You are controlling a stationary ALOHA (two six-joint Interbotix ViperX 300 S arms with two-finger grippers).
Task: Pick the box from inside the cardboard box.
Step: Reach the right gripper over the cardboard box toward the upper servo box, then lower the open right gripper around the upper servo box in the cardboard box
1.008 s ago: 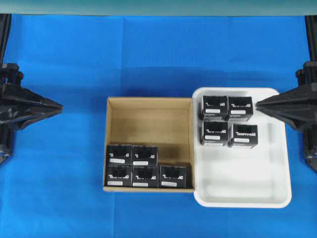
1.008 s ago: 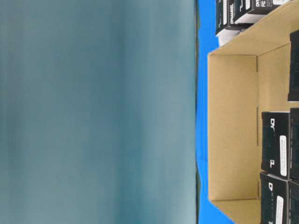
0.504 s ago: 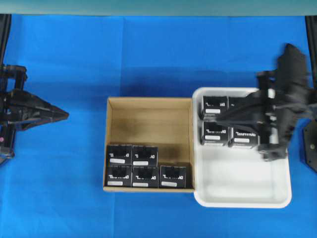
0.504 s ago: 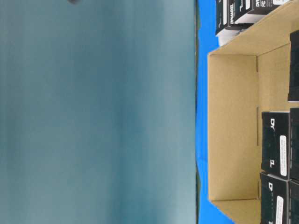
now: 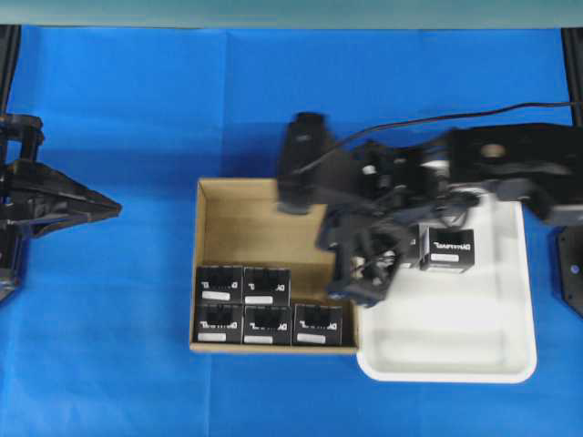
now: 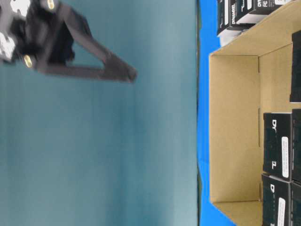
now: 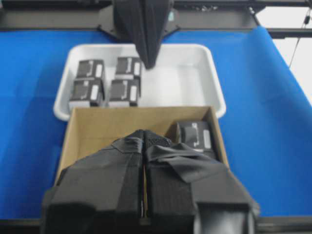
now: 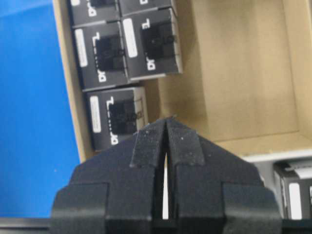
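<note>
1. Right gripper [image 8: 167, 122]: jaws pressed together, tips meeting, nothing pinched. Hangs above the cardboard box [image 8: 243, 73], clear of its contents; tips point toward the tan floor just at 12 o'clock of the lone box [image 8: 117, 122].
2. Left gripper [image 7: 144, 134]: jaws closed tip to tip, empty. Seen overhead as a dark wedge [image 5: 107, 208] at 9 o'clock of the cardboard box [image 5: 273, 196], well apart from it, over the blue cloth [image 5: 137, 109].
3. Right arm [image 5: 492, 159] stretched from 3 o'clock across the white tray [image 5: 455, 364], its forward part over the carton's 3 o'clock wall. Blurred in the table-level view [image 6: 70, 52].
4. Five black boxes in the carton, packed along its 6 o'clock wall: two [image 5: 242, 284] in the upper row, three [image 5: 269, 323] in the lower.
5. White tray touching the carton's 3 o'clock side; four more black boxes [image 7: 109, 83] in it per left wrist view; overhead, only one [image 5: 446, 248] is unhidden.
</note>
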